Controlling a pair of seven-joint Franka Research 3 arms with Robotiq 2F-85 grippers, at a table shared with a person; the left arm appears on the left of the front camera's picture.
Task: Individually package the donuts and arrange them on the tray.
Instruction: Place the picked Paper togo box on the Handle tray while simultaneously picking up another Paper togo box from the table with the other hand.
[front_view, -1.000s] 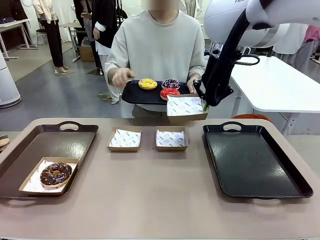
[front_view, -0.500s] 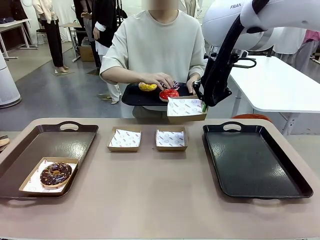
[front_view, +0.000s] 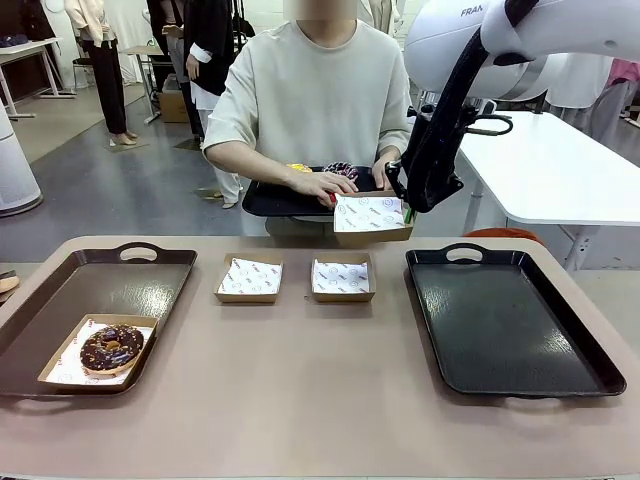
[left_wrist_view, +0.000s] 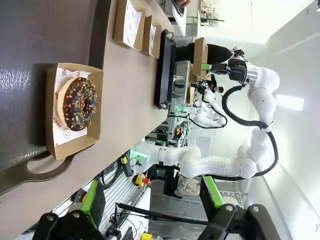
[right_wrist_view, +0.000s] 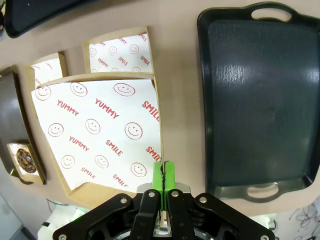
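My right gripper (right_wrist_view: 163, 176) is clamped on the rim of the lifted box (right_wrist_view: 97, 132). Its green pads are pinched together on the cardboard at the box's 5 o'clock corner in the wrist view. From the front, that paper-lined box hangs in the air past the table's (front_view: 300, 400) far edge, at about 1 o'clock from the table's middle.

Just beside the box, at its 10 o'clock, the person holds a small black tray (front_view: 262, 200). One hand (front_view: 322, 185) lies over the red donut (front_view: 334, 198), which is mostly covered. The yellow donut (front_view: 298, 168) and purple donut (front_view: 342, 170) sit behind it on the same tray. The other hand (front_view: 383, 172) grips the tray's edge near my gripper.

My left gripper (left_wrist_view: 152, 189) has its jaws spread wide and holds nothing. The chocolate donut (left_wrist_view: 76, 103) lies at 9 o'clock in its wrist view, in its own box (left_wrist_view: 95, 112) on the left tray (front_view: 110, 285). That is at the table's 8 o'clock. Two empty boxes (front_view: 250, 277) sit side by side near 12 o'clock, and the right tray (front_view: 510, 320) is at 3 o'clock.
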